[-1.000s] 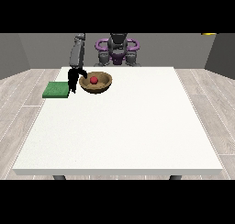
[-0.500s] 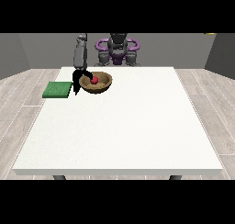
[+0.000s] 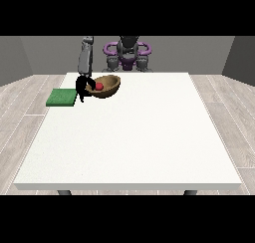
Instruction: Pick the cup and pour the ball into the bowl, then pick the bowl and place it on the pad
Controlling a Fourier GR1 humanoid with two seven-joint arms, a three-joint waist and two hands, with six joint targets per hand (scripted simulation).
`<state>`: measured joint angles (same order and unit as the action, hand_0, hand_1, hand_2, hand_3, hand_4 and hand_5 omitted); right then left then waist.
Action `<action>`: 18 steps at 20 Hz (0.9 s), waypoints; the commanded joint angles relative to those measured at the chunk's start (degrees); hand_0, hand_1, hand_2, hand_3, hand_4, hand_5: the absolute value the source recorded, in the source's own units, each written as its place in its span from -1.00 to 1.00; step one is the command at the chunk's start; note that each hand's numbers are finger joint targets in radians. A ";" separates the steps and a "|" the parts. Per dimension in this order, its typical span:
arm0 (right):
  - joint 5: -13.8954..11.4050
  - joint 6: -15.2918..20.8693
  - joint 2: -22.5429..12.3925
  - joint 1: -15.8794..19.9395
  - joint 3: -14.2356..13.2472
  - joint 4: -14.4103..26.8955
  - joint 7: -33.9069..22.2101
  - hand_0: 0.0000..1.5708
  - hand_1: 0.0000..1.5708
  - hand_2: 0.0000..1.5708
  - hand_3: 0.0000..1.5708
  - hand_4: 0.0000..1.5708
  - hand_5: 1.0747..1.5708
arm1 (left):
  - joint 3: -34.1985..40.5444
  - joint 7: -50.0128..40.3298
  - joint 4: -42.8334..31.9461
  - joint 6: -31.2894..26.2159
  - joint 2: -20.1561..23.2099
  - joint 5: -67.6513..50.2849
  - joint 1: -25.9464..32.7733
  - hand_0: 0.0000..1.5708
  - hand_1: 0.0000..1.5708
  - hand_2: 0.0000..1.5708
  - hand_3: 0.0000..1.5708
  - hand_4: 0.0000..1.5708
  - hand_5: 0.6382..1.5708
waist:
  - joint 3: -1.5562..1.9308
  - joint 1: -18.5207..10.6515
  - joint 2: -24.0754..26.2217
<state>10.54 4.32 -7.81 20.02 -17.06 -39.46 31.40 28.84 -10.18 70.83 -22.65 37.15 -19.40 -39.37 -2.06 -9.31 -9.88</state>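
A brown bowl [image 3: 108,87] sits at the table's far left with a red ball [image 3: 99,86] inside it. The black hand at the view's left [image 3: 80,86] is at the bowl's left rim, its fingers curled over the edge. The bowl looks slightly tilted, its right rim higher. A green pad [image 3: 62,97] lies flat just left of the hand, near the table's left edge. No cup shows in the view. The hand at the view's right is not visible.
The white table [image 3: 134,137] stretches wide towards the camera and to the right. The robot's grey and purple torso [image 3: 127,52] stands behind the far edge. Its grey forearm [image 3: 85,60] comes down steeply over the hand.
The forearm has swung more upright, and the bowl with the ball has risen a little at the hand. The pad has not moved.
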 commanded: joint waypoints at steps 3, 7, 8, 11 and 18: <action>-3.67 6.14 -6.12 -2.46 0.56 4.26 -9.85 1.00 1.00 1.00 0.81 0.21 0.83 | 1.14 -2.04 -1.14 -0.97 2.29 -2.09 -2.03 -1.00 -1.00 -1.00 -1.00 0.44 0.88 | 1.93 -0.28 -3.03; -5.83 9.01 -7.97 -4.14 3.38 -0.67 -15.42 1.00 1.00 1.00 0.61 0.30 0.90 | 1.02 -1.42 -3.75 -1.88 1.35 -1.51 1.46 -1.00 -1.00 -1.00 -1.00 0.50 0.90 | 1.73 0.94 1.83; -5.98 9.46 -10.25 -1.49 3.45 -2.38 -18.16 1.00 1.00 1.00 0.59 0.29 0.90 | 1.37 0.49 -4.70 -1.46 1.22 -0.78 1.30 -1.00 -1.00 -1.00 -1.00 0.51 0.90 | 1.63 2.17 0.33; -6.40 9.43 -13.19 -0.22 5.11 -4.60 -26.10 1.00 1.00 1.00 0.36 0.30 0.93 | 0.77 -0.62 -5.41 -0.35 0.84 0.23 2.32 -1.00 -1.00 -1.00 -1.00 0.52 0.91 | 1.65 3.64 4.54; -6.33 0.76 -24.19 5.07 5.97 -8.84 -39.49 1.00 1.00 1.00 -0.08 0.34 0.97 | 4.52 7.32 -11.34 -2.36 4.44 1.76 6.93 -1.00 -1.00 -1.00 -1.00 0.53 0.93 | 1.94 7.98 3.97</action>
<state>4.97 8.26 -25.25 22.51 -11.14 -47.09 -1.39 31.71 -6.30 62.22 -24.14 39.87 -18.14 -33.94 -0.13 -3.56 -5.27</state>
